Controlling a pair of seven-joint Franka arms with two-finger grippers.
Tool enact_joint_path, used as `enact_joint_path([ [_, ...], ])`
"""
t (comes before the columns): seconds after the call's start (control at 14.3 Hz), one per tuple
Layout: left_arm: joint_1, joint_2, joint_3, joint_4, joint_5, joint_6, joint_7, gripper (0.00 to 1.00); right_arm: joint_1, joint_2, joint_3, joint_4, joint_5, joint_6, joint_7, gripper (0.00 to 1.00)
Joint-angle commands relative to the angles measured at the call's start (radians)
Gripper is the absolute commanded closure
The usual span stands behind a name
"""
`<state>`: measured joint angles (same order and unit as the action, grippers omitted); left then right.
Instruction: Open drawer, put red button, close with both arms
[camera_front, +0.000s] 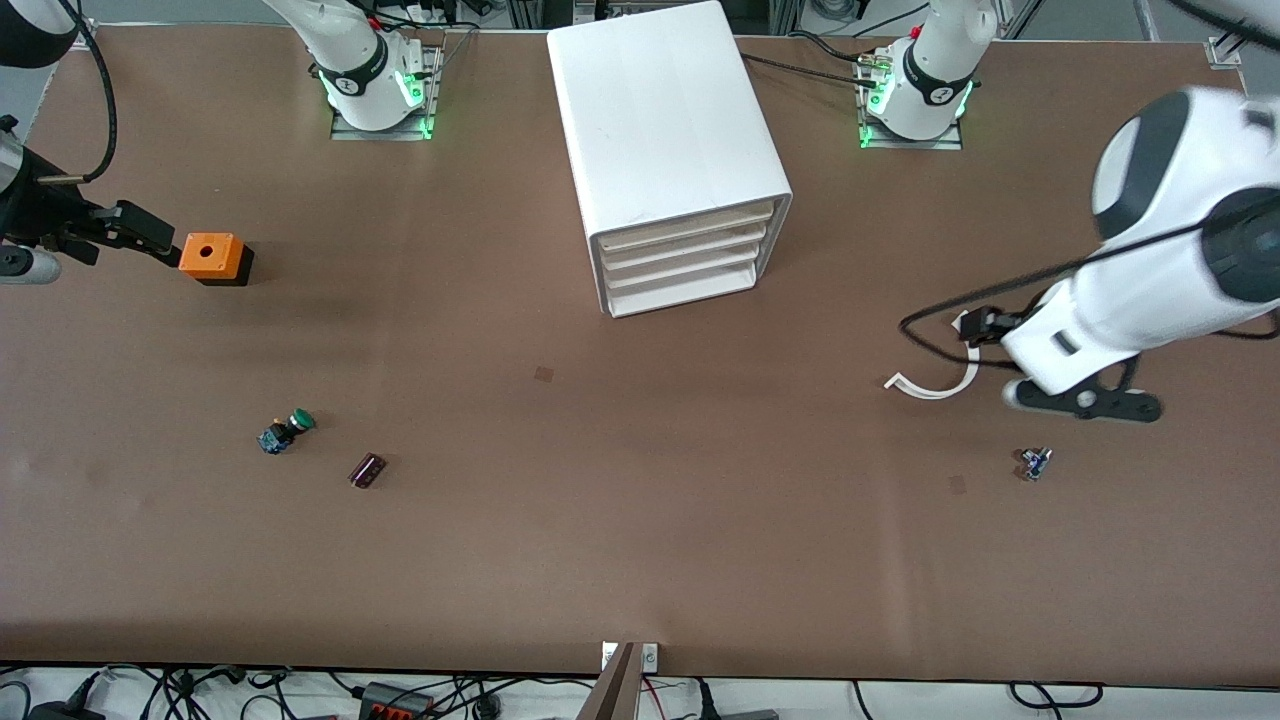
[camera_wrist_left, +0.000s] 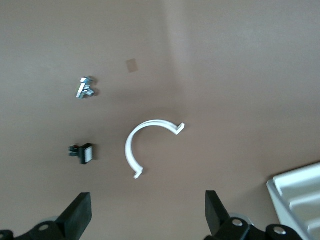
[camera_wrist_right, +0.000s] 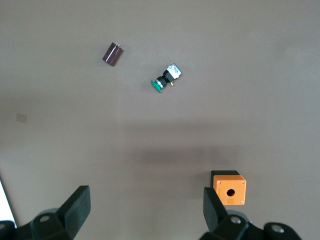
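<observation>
No red-capped button shows in any view. The white drawer cabinet (camera_front: 670, 150) stands at the middle of the table between the arm bases, with all its drawers (camera_front: 690, 265) shut; a corner of it shows in the left wrist view (camera_wrist_left: 300, 192). My left gripper (camera_front: 1085, 403) (camera_wrist_left: 147, 200) is open and empty, up over the table at the left arm's end, beside a white C-shaped clip (camera_front: 940, 385) (camera_wrist_left: 150, 145). My right gripper (camera_front: 135, 230) (camera_wrist_right: 146, 195) is open and empty, up over the right arm's end beside an orange box (camera_front: 213, 257) (camera_wrist_right: 230, 187).
A green-capped button (camera_front: 287, 431) (camera_wrist_right: 165, 80) and a dark purple cylinder (camera_front: 367, 470) (camera_wrist_right: 113, 53) lie toward the right arm's end. A small metal part (camera_front: 1035, 463) (camera_wrist_left: 85, 88) lies nearer the front camera than the clip. A small black part (camera_wrist_left: 82, 152) lies beside the clip.
</observation>
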<state>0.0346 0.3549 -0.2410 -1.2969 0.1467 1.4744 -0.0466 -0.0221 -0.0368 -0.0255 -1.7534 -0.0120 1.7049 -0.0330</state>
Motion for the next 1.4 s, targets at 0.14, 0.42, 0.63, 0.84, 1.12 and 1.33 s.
enact_joint_path([
  [0.14,-0.058,-0.280,0.229,-0.259,-0.164,0.045,0.143,0.00,-0.013,-0.015,0.015,-0.006,-0.017,0.012,0.021,0.00],
  [0.42,-0.038,-0.406,0.229,-0.461,-0.144,0.299,0.145,0.00,-0.012,-0.017,0.016,-0.026,-0.023,0.016,0.010,0.00],
  [0.63,-0.036,-0.387,0.227,-0.452,-0.163,0.244,0.140,0.00,-0.012,-0.018,0.016,-0.026,-0.025,0.031,0.008,0.00],
  [0.84,-0.025,-0.378,0.226,-0.437,-0.182,0.247,0.148,0.00,-0.012,-0.015,0.019,-0.012,-0.023,0.027,0.007,0.00],
  [1.12,-0.025,-0.370,0.223,-0.426,-0.183,0.237,0.134,0.00,-0.010,-0.014,0.022,-0.008,-0.019,0.024,0.008,0.00],
  [1.33,-0.025,-0.366,0.223,-0.414,-0.182,0.236,0.136,0.00,-0.010,-0.014,0.022,0.000,-0.014,0.022,0.008,0.00],
])
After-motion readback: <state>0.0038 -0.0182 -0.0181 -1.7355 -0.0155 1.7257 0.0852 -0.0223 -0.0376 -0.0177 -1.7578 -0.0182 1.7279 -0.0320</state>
